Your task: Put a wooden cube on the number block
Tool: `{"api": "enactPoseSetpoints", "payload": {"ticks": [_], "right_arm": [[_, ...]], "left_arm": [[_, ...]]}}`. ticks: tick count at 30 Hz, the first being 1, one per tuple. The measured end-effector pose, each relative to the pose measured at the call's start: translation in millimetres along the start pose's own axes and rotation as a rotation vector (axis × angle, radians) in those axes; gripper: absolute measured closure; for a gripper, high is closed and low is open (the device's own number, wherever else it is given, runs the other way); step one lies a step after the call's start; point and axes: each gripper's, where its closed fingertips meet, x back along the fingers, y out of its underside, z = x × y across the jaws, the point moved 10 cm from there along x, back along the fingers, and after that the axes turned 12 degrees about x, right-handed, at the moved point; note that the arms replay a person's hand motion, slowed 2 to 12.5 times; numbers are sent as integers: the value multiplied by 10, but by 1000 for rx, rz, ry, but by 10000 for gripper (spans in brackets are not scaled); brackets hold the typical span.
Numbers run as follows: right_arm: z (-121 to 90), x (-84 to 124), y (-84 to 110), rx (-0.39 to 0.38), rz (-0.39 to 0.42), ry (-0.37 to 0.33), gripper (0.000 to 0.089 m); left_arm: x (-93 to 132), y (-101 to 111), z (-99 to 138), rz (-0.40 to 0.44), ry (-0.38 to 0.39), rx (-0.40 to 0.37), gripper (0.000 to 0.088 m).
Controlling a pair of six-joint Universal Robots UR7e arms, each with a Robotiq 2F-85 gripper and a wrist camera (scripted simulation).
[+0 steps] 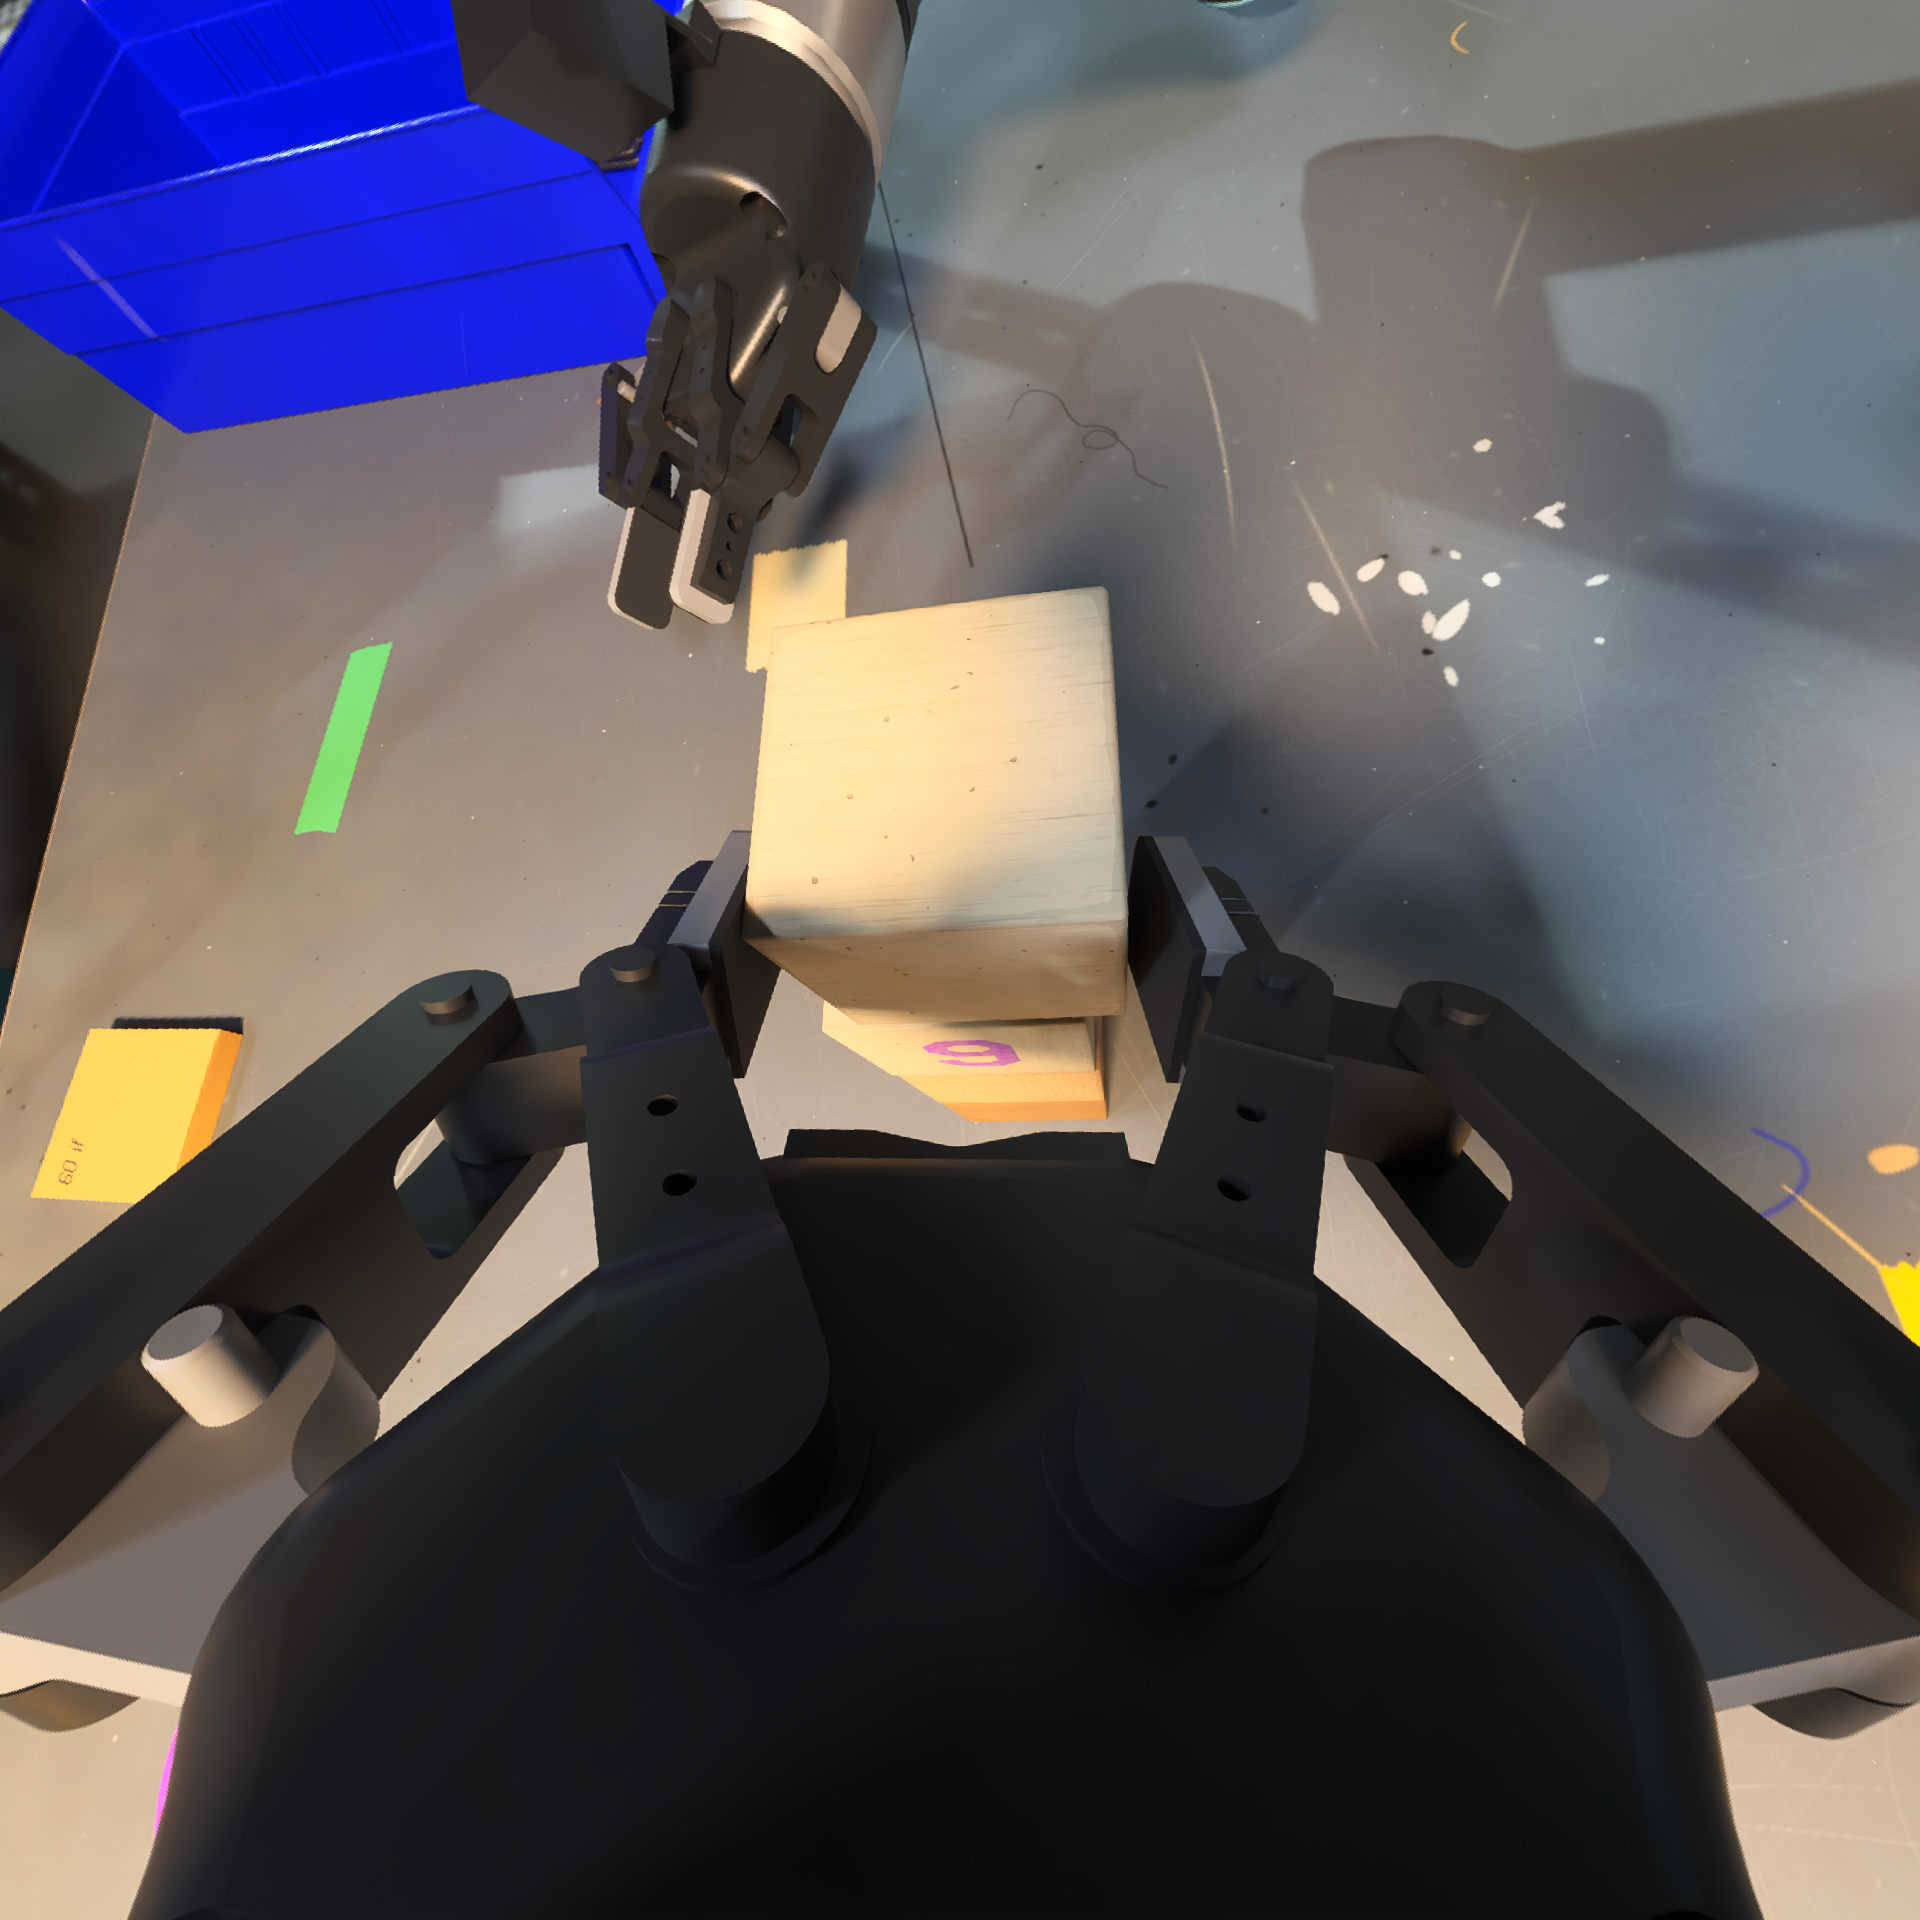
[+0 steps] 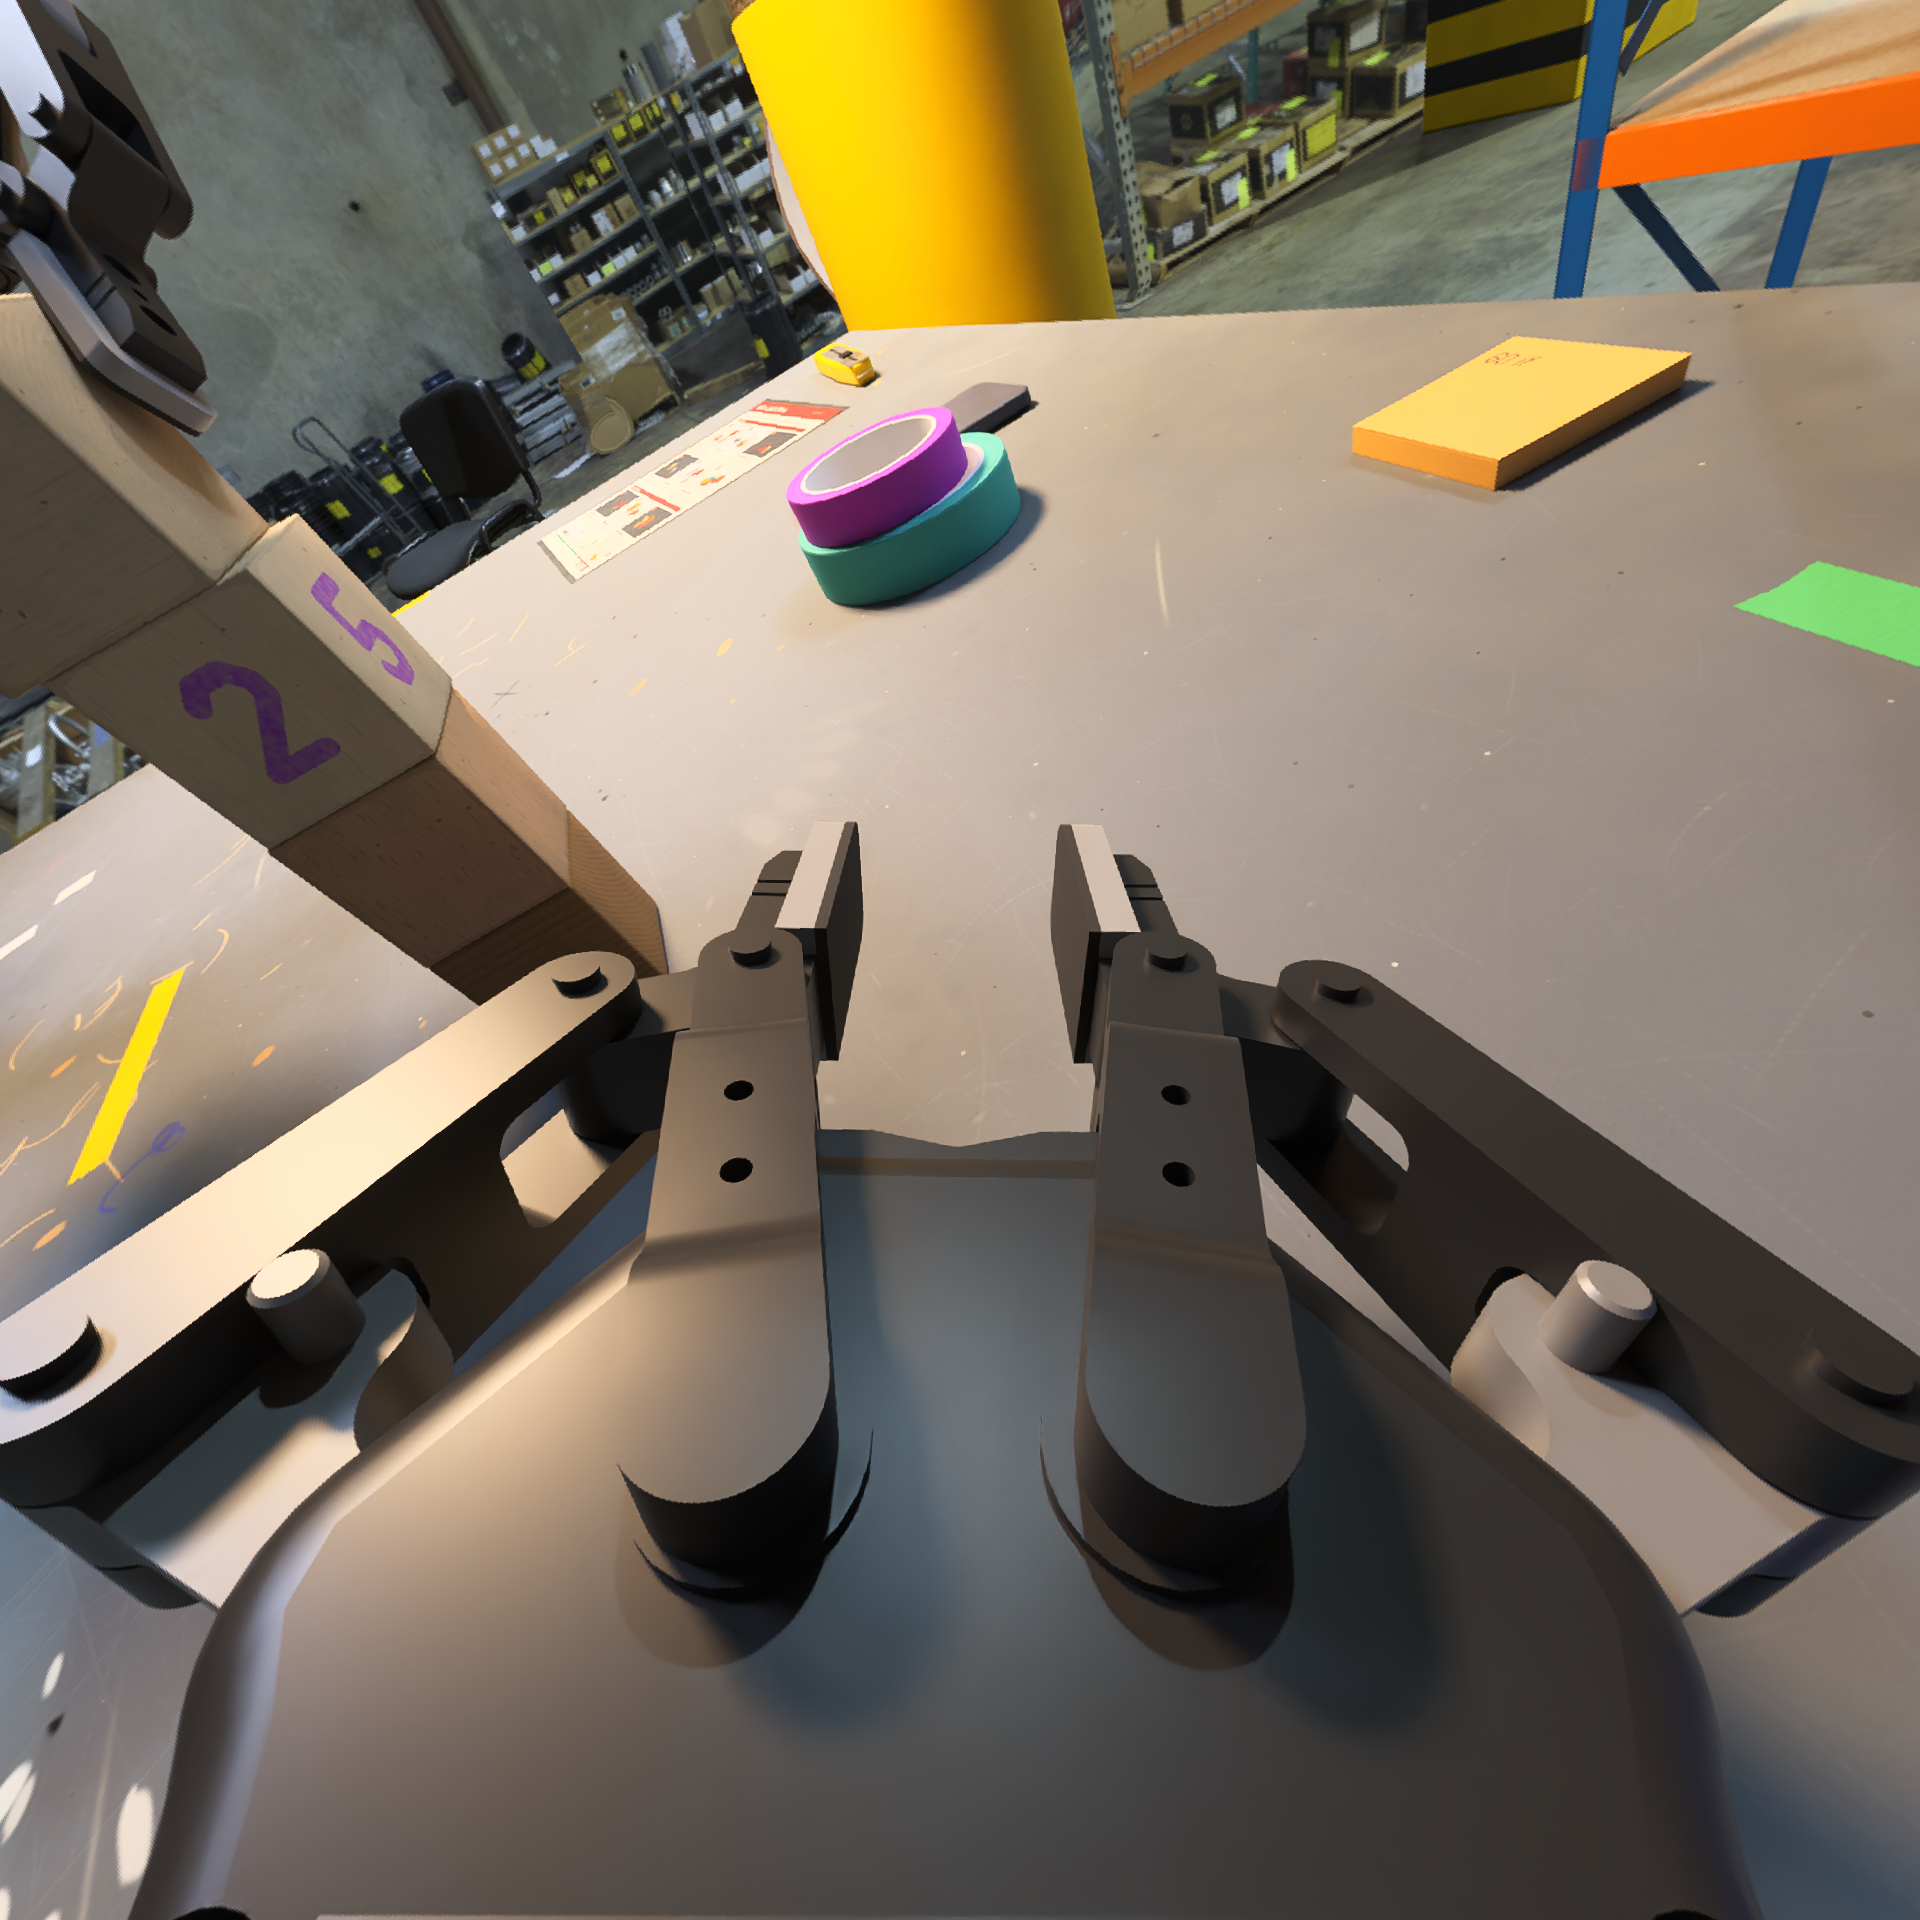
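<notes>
A plain wooden cube (image 1: pixel 935 779) sits between the pads of my left gripper (image 1: pixel 940 914), which is shut on it. The cube is directly on top of the number block (image 1: pixel 987 1055), a wooden block with purple digits, and is offset slightly to one side. The number block stands on another plain wooden block (image 1: pixel 1039 1101). The right wrist view shows the same stack at the left: cube (image 2: pixel 94 520), number block (image 2: pixel 260 686), lower block (image 2: pixel 468 862). My right gripper (image 2: pixel 956 914) is open and empty, low over the table beside the stack. It also shows in the left wrist view (image 1: pixel 675 592).
A blue bin (image 1: pixel 312 208) stands at the far left. An orange pad (image 2: pixel 1517 410), two stacked tape rolls (image 2: pixel 904 509), a printed sheet (image 2: pixel 686 488) and a green tape strip (image 2: pixel 1839 608) lie on the grey table (image 2: pixel 1351 831). A yellow pillar (image 2: pixel 925 156) stands beyond the table's edge.
</notes>
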Motion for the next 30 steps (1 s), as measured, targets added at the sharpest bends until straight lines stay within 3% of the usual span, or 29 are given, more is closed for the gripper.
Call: {"api": "enactPoseSetpoints", "payload": {"ticks": [30], "right_arm": [[12, -16, 24, -30, -16, -30, 558]], "left_arm": [[-44, 11, -41, -32, -17, 28, 275]]}}
